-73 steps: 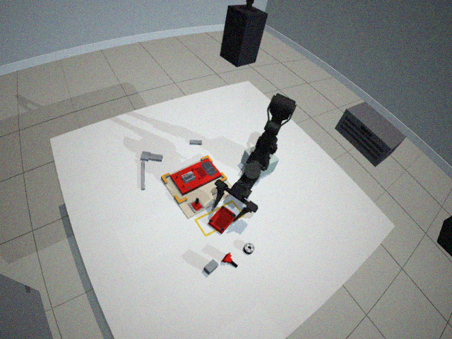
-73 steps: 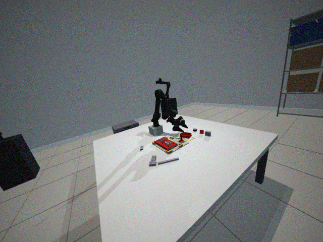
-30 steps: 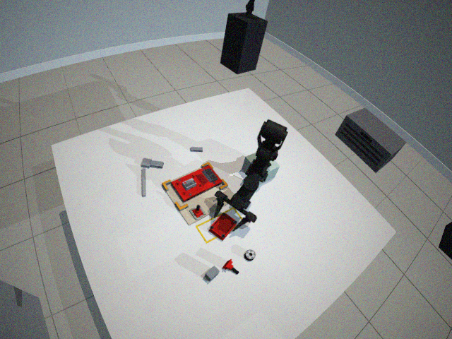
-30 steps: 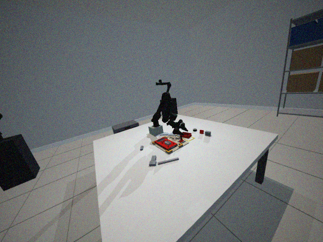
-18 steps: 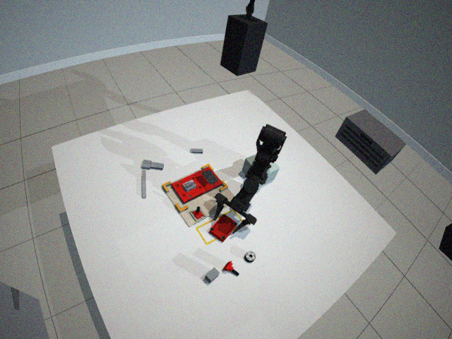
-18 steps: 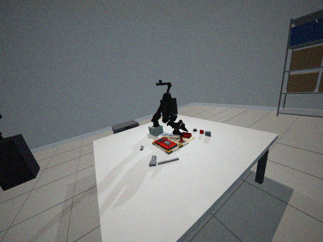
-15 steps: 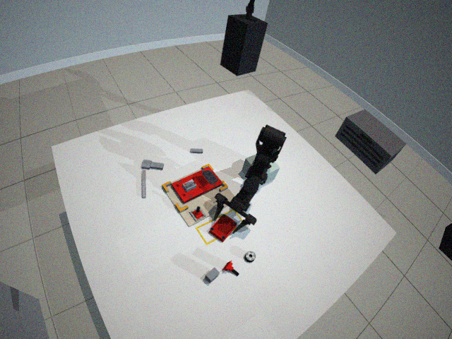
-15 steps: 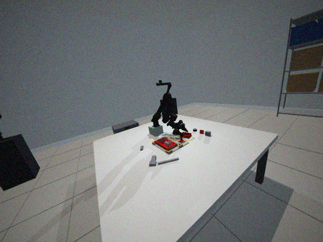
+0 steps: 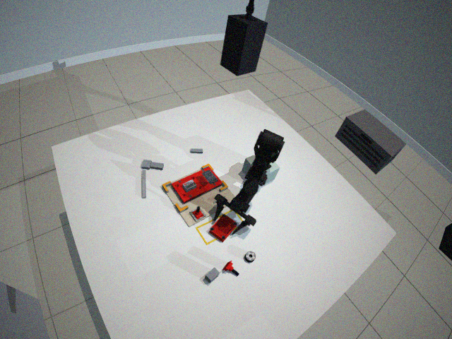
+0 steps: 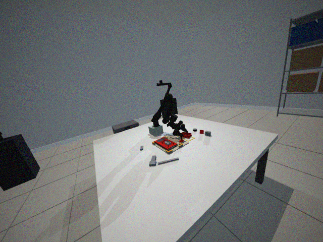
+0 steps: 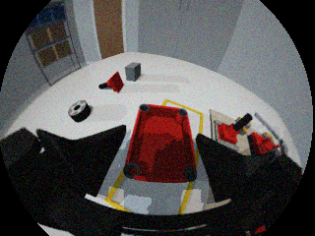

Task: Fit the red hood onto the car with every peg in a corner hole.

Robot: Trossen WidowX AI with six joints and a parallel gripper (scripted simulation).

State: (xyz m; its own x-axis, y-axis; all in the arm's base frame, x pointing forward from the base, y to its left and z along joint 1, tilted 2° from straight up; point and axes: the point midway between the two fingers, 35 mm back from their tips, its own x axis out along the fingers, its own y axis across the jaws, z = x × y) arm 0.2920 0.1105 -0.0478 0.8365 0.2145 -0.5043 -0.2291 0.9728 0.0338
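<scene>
A robot's hand [image 9: 235, 219] [image 10: 183, 133] [image 11: 161, 133], spread nearly as wide as it goes and holding nothing, reaches over the red hood [image 9: 223, 227] [image 10: 186, 134] [image 11: 161, 145] on a white table [image 9: 284, 255] [image 10: 208, 166] [image 11: 197, 74], one finger toward each long side of the shell. The hood lies partly within a yellow outline [image 9: 201, 236] [image 10: 192, 139] [image 11: 202, 123], a dark boss at each of its four corners, just beside the board that carries the car chassis [image 9: 198, 183] [image 10: 164, 142] [image 11: 263, 144]. The chassis sits between the orange corners of its jig [image 9: 181, 208] [image 10: 169, 152], the grey engine block [image 9: 188, 185] [image 10: 167, 142] on its deck; the corner pegs are too small to make out clearly. The step in hand appears to be the approach for the pick-up, with the fitting not yet begun. The next move likely calls for centering the fingers on the shell, lowering them beside its walls and closing evenly, since a lopsided grip could twist the hood and spoil its later alignment with the pegs. Clear of the work stand a red piece with a black stem [image 9: 229, 267] [image 11: 114, 82] and a dark-rimmed wheel [image 9: 250, 260] [image 11: 79, 117]
</scene>
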